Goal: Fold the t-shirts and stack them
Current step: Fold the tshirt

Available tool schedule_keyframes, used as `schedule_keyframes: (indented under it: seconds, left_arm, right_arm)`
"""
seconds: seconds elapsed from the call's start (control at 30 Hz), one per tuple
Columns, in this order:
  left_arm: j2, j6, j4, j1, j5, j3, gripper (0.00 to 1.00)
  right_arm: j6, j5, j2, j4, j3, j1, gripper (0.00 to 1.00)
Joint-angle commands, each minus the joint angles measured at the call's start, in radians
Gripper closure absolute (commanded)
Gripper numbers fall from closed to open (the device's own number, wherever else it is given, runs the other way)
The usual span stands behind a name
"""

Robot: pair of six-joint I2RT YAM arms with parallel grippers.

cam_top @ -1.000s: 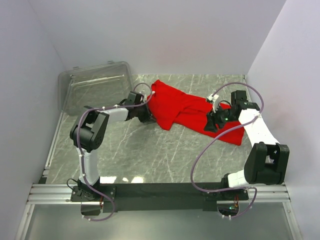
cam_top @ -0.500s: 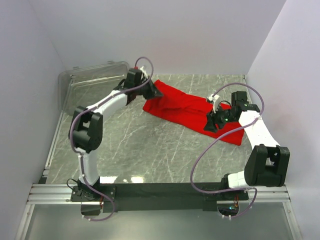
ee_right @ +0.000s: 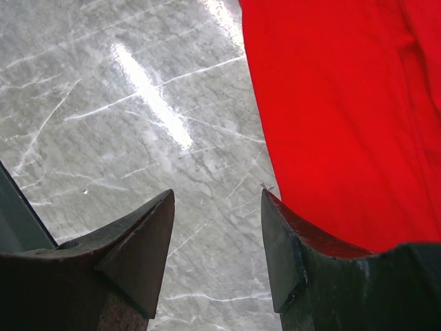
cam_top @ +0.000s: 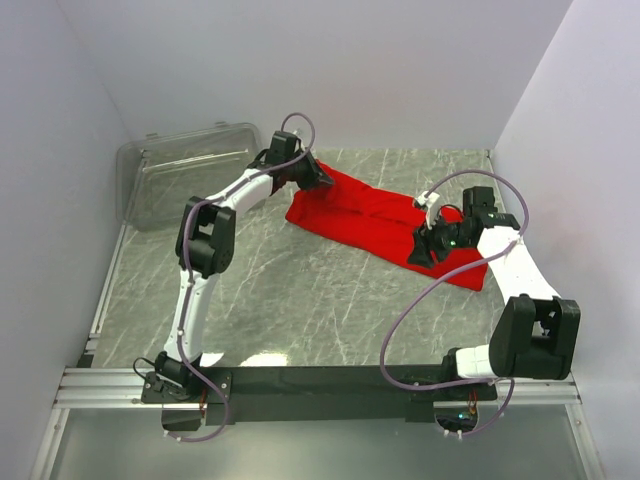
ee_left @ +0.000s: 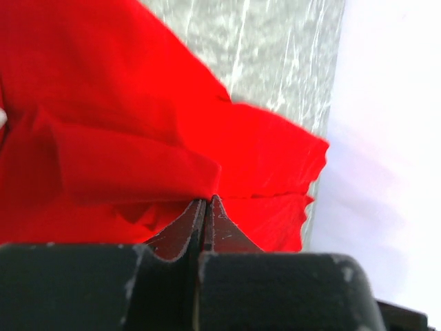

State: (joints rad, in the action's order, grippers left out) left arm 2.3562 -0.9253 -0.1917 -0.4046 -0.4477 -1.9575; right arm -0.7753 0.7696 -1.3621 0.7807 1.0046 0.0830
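Note:
The red t-shirt (cam_top: 370,220) lies in a long folded band on the marble table, running from far left to near right. My left gripper (cam_top: 322,181) is at the shirt's far left end. In the left wrist view its jaws (ee_left: 207,201) are shut, with a fold of the red cloth (ee_left: 138,165) pinched at the tips. My right gripper (cam_top: 420,250) is open at the near edge of the shirt's right part. In the right wrist view the gripper (ee_right: 217,194) straddles that edge, one finger over bare table and the other at the red cloth (ee_right: 344,103).
A clear plastic bin (cam_top: 185,175) lies at the far left against the back wall. White walls close in the table at the back and on both sides. The marble table (cam_top: 300,300) shows bare between the shirt and the arm bases.
My left gripper swung from the shirt's near left side to the far left, pulling that end of the shirt out into a flatter band. The right gripper stayed put.

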Motion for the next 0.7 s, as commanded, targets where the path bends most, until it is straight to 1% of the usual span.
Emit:
schedule_keyframes:
  seconds: [0.0,0.07,0.1,0.17,0.2,0.3,0.4,0.47,0.53,0.57,0.63,0.67]
  left_arm:
    - [0.021,-0.072,0.069,0.006,-0.009,-0.096,0.97]
    - [0.043,-0.113,0.109,0.006,-0.009,-0.113,0.93]
    - [0.058,-0.124,0.121,0.006,0.000,-0.125,0.85]
    - [0.069,-0.159,0.152,0.006,0.004,-0.132,0.73]
    - [0.077,-0.171,0.169,0.006,0.004,-0.132,0.63]
    - [0.084,-0.201,0.244,0.007,0.001,-0.145,0.47]
    - [0.077,-0.185,0.285,0.019,-0.008,-0.176,0.46]
    - [0.063,-0.146,0.252,0.027,-0.013,-0.195,0.46]
    - [0.032,-0.106,0.232,0.042,-0.032,-0.178,0.46]
    - [0.020,-0.098,0.215,0.047,-0.040,-0.166,0.46]
    - [-0.024,-0.042,0.108,0.053,-0.034,-0.133,0.47]
    - [-0.040,-0.017,0.060,0.053,-0.007,-0.123,0.48]
  right_arm:
    - [0.014,0.011,0.038,-0.034,-0.009,0.000,0.40]
    - [0.016,0.010,0.044,-0.034,-0.011,0.000,0.40]
    - [0.019,0.010,0.047,-0.035,-0.012,0.000,0.40]
    - [0.024,0.010,0.052,-0.038,-0.017,0.000,0.40]
    - [0.027,0.010,0.054,-0.040,-0.018,0.000,0.40]
    - [0.033,0.013,0.058,-0.044,-0.027,0.000,0.40]
    - [0.039,0.017,0.066,-0.050,-0.037,0.000,0.40]
    - [0.042,0.017,0.070,-0.050,-0.038,0.000,0.40]
    - [0.042,0.019,0.072,-0.052,-0.043,0.000,0.40]
    - [0.042,0.020,0.072,-0.054,-0.043,0.000,0.40]
    - [0.044,0.023,0.066,-0.052,-0.041,0.000,0.40]
    - [0.045,0.025,0.066,-0.051,-0.040,0.000,0.40]
